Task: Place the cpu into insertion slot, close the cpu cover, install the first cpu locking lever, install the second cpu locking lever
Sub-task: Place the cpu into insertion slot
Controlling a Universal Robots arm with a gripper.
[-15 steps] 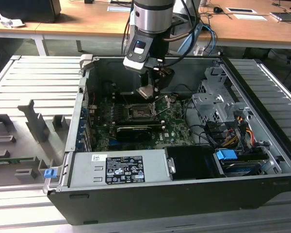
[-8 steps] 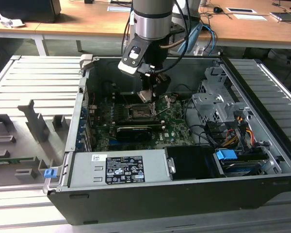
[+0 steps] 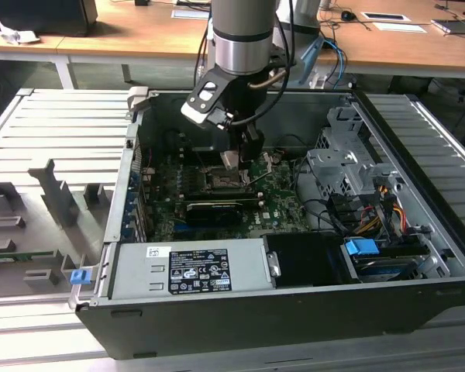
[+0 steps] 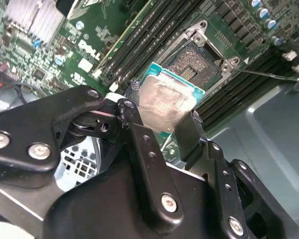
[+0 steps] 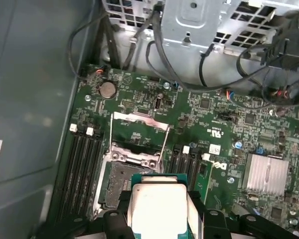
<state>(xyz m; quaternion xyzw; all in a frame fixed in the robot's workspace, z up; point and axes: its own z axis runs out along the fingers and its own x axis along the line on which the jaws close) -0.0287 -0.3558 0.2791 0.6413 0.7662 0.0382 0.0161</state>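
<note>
My gripper point(image 3: 231, 157) is shut on the cpu point(image 4: 164, 102), a flat square chip with a dull silver face and a green edge. One black finger point(image 4: 189, 130) presses on each side of it. I hold the cpu tilted just above the insertion slot point(image 5: 120, 181), a dark square socket with a silvery rim on the green board, seen in both wrist views point(image 4: 197, 62). The cpu point(image 5: 159, 206) overlaps one side of the slot and is apart from it. The cpu cover point(image 5: 139, 119) stands raised open beside the slot. A thin locking lever point(image 4: 269, 74) sticks out beside the socket.
The board lies inside an open computer case point(image 3: 418, 256). A long black card point(image 3: 213, 209) sits just in front of the socket, and memory slots point(image 5: 82, 159) flank it. A metal drive cage point(image 3: 341, 167) with cables is at the exterior view's right, and a finned heatsink point(image 5: 266, 174) is nearby.
</note>
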